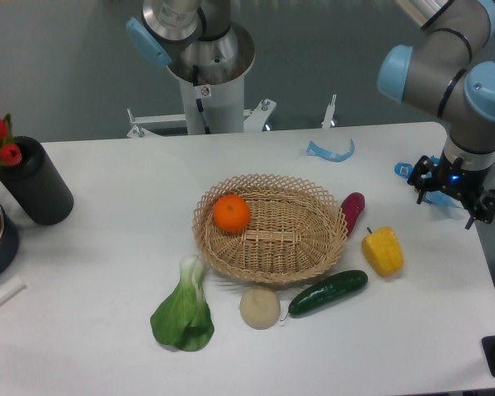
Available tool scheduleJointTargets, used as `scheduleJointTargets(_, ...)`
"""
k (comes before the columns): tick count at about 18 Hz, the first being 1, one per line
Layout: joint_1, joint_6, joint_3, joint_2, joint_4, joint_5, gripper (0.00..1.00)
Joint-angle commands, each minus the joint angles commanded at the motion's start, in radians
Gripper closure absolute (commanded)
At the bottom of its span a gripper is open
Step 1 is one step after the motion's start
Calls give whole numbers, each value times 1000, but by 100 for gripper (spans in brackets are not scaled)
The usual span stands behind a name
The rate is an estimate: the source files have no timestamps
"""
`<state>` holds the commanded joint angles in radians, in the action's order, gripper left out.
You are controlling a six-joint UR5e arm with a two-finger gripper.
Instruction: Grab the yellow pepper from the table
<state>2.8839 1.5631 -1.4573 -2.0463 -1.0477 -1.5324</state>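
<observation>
One target, and I had it in sight: the yellow pepper (383,251) lay on the table (107,272) just right of the basket (271,262), between the purple vegetable (351,211) and the cucumber (328,293). My gripper (455,196) hung well apart, up-right of it, holding nothing; its jaws were parted. I judged a straight descent from above best, clear of the cucumber. Basket held only the orange (232,213).

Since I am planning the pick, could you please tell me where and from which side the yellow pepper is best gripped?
Probably from above, across the middle of the yellow pepper. It lies on the table, its top is free, and its blocky, lobed body offers flatter flanks there. The cucumber lies close at its lower left and the basket to its left, so closing along the clearer near-far line looks safer. The pincer hangs up to its right.
</observation>
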Motion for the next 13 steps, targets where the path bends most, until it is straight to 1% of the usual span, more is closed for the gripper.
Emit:
scheduleJointTargets(5,0,-3,-2,0,0,3,0)
scheduleJointTargets(6,-2,-17,-12,2,2,3,0)
scheduleJointTargets(8,2,-78,-29,0,11,21,0)
scheduleJointTargets(11,-3,-191,-21,-9,9,15,0)
scheduleJointTargets(13,-9,-235,-22,-11,11,15,0)
